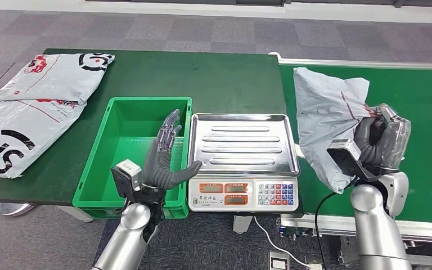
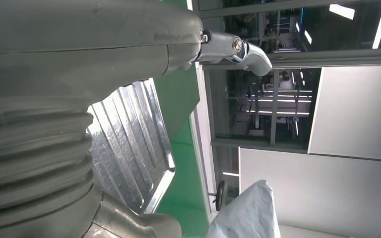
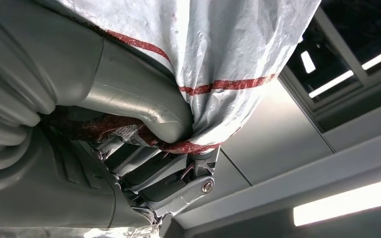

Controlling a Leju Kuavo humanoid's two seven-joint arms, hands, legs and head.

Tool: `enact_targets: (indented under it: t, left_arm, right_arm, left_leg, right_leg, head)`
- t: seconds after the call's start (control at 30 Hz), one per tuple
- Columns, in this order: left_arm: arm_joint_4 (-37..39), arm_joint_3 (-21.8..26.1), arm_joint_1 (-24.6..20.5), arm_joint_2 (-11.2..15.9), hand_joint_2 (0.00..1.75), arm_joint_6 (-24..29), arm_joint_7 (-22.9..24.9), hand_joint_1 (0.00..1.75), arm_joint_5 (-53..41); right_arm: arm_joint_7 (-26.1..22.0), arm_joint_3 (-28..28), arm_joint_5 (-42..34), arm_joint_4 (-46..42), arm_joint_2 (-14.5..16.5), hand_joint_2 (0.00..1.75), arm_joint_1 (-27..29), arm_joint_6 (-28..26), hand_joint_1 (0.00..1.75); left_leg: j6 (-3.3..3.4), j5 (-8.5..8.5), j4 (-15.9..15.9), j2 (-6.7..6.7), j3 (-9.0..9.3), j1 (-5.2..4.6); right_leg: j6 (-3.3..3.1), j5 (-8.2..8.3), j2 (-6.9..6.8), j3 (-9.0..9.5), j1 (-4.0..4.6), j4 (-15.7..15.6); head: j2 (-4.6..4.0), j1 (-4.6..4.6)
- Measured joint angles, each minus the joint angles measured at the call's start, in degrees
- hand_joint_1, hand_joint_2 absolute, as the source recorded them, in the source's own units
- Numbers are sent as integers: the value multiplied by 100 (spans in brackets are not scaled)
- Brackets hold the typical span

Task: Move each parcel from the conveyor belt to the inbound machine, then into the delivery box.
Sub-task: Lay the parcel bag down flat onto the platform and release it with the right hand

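Note:
My right hand point(image 1: 378, 143) grips a grey plastic parcel point(image 1: 325, 115) with a red stripe by its bunched edge, lifted over the near side of the green conveyor belt point(image 1: 427, 95). Up close in the right wrist view, the thumb point(image 3: 144, 101) pinches the parcel point(image 3: 218, 44) against the fingers. The inbound machine, a scale with a bare steel pan point(image 1: 242, 142), stands left of the parcel. My left hand point(image 1: 166, 157) hovers open, fingers spread, over the right side of the green delivery box point(image 1: 132, 154). The pan point(image 2: 129, 144) shows beside the hand point(image 2: 54, 99) in the left wrist view.
Two grey parcels point(image 1: 34, 107) with black and red print lie at the far left of the dark green table point(image 1: 214, 79). The scale's display and keypad point(image 1: 244, 194) face me at the table's near edge. A white cable point(image 1: 275, 242) hangs below it.

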Motion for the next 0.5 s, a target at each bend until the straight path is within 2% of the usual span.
enact_targets:
  t: [0.2, 0.37, 0.5]
  left_arm:
    - [0, 0, -8, 1, 175, 6, 0, 0, 9]
    - [14, 0, -73, 2, 175, -8, 0, 0, 53]
    - [65, 0, -148, 2, 175, -66, 0, 0, 61]
  right_arm:
    - [-107, 40, 136, -301, 50, 175, 116, -73, 175]
    - [528, 419, 1830, -287, 90, 175, 134, -10, 175]
    - [854, 811, 2277, 401, 97, 175, -46, 603, 175]
  left_leg:
    - [0, 0, 0, 1, 0, 0]
    - [-1, 0, -1, 11, 2, 4]
    - [-1, 1, -1, 10, 2, 6]
  right_leg:
    - [0, 1, 1, 0, 0, 0]
    - [-1, 0, 10, -1, 4, 0]
    - [-1, 1, 8, 0, 7, 0]
  head:
    - [0, 0]
    - [0, 0]
    - [0, 0]
